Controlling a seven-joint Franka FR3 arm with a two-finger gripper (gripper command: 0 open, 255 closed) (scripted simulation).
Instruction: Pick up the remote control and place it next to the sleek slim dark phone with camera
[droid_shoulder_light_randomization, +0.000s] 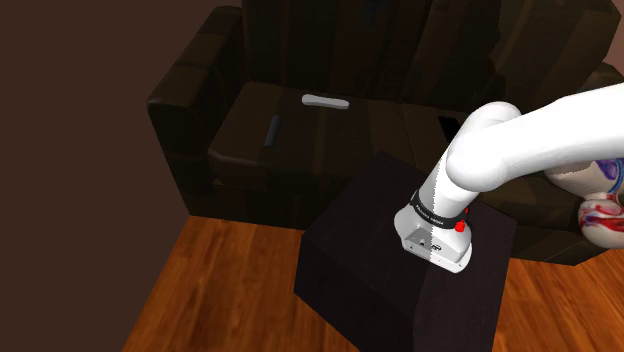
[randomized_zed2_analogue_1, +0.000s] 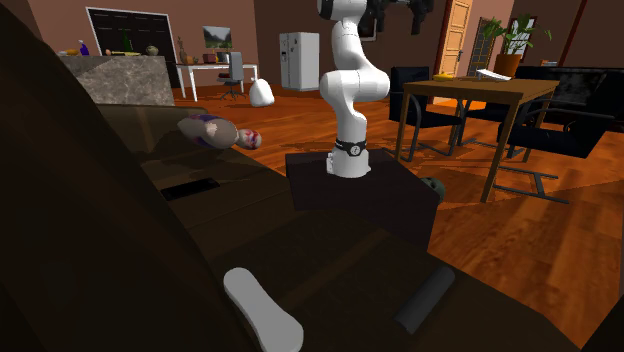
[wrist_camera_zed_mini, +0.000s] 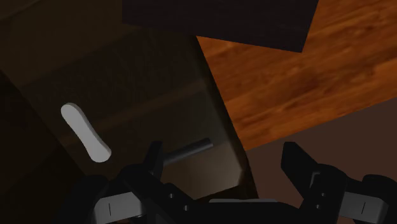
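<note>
A pale elongated remote (droid_shoulder_light_randomization: 325, 101) lies flat on the dark brown sofa's seat (droid_shoulder_light_randomization: 250, 160), near the backrest; it appears too as the remote (randomized_zed2_analogue_1: 262, 310) and the remote (wrist_camera_zed_mini: 85, 132). A slim dark grey bar (droid_shoulder_light_randomization: 270, 130) (randomized_zed2_analogue_1: 425, 298) (wrist_camera_zed_mini: 188, 151) lies on the same cushion, closer to the front edge. A flat black phone (droid_shoulder_light_randomization: 450, 128) (randomized_zed2_analogue_1: 190, 188) rests on the neighbouring seat cushion. My gripper (wrist_camera_zed_mini: 226, 164) hangs high above the sofa's front edge, open, with nothing between its fingers; its black hand (randomized_zed2_analogue_1: 412, 12) is at the second exterior view's top.
My dark box stand (droid_shoulder_light_randomization: 400, 250) sits on the wooden floor (droid_shoulder_light_randomization: 220, 290) right in front of the sofa. A patterned soft toy (droid_shoulder_light_randomization: 600, 205) (randomized_zed2_analogue_1: 215, 132) lies beyond the phone. A wooden dining table (randomized_zed2_analogue_1: 480, 90) with chairs stands farther off.
</note>
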